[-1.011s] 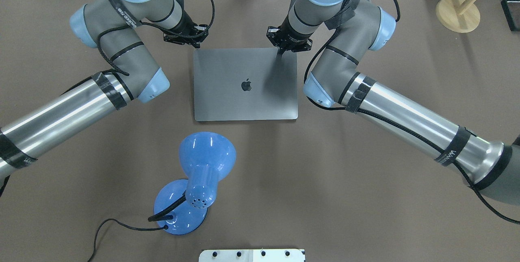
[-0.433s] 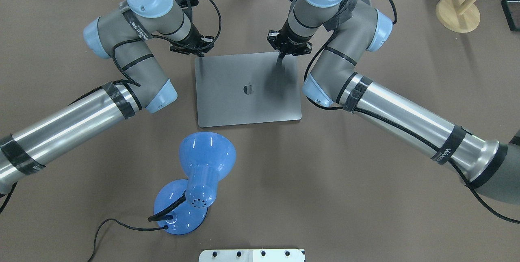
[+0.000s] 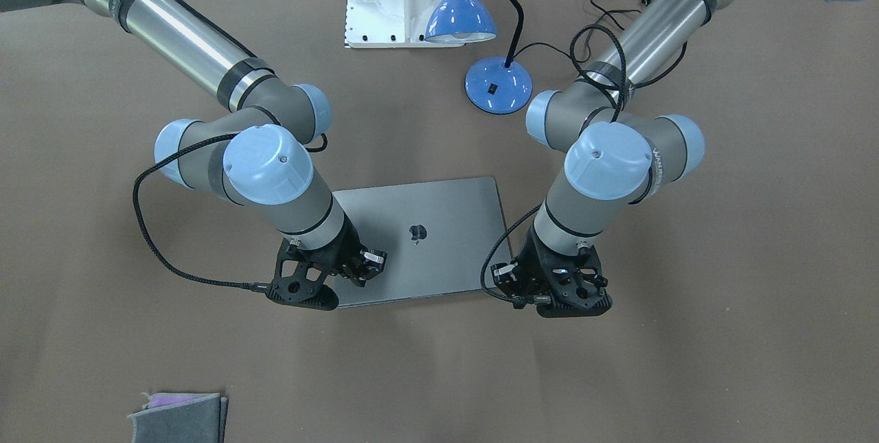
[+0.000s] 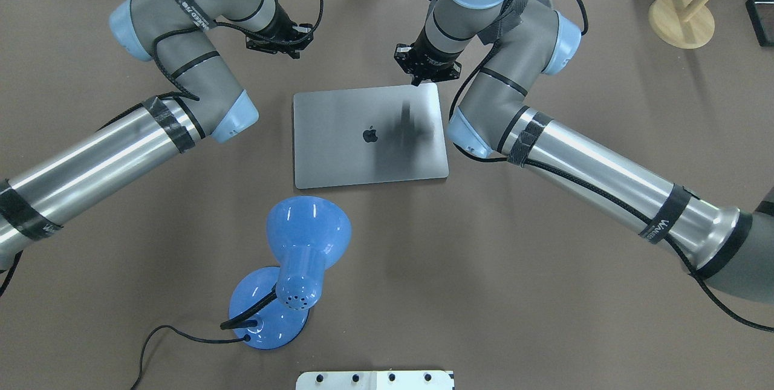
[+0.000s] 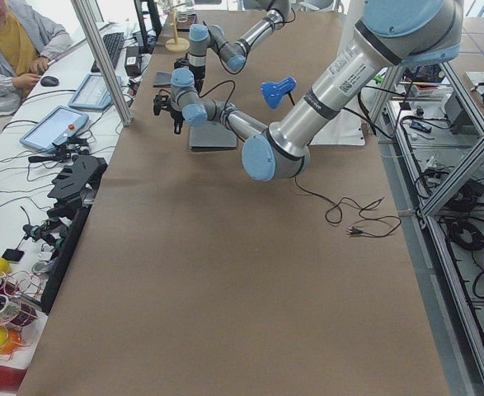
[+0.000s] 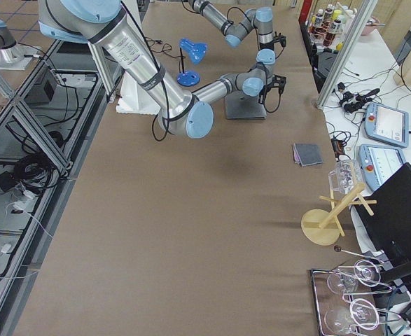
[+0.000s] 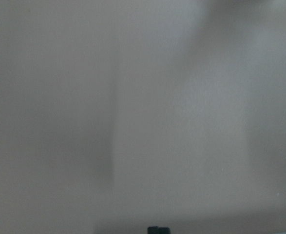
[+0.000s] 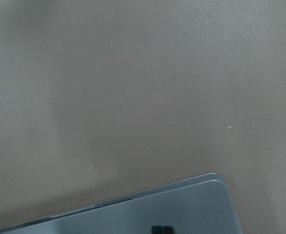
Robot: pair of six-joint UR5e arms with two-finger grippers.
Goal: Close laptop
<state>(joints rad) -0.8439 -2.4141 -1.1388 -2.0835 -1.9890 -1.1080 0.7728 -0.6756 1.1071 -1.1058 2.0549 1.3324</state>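
Laptop (image 4: 338,148) lies shut, lid down; both jaws are shut.

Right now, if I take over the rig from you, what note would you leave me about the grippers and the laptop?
Laptop: flat on the table, lid down, logo up. In the right wrist view the lid meets the base at a corner.
Left gripper: looks shut, empty, over bare table beyond the far left corner.
Right gripper: looks shut, empty, at the far edge near the right corner; it does not seem to press on the lid.
Done: the closing.
Left: probably only to pull both arms back.
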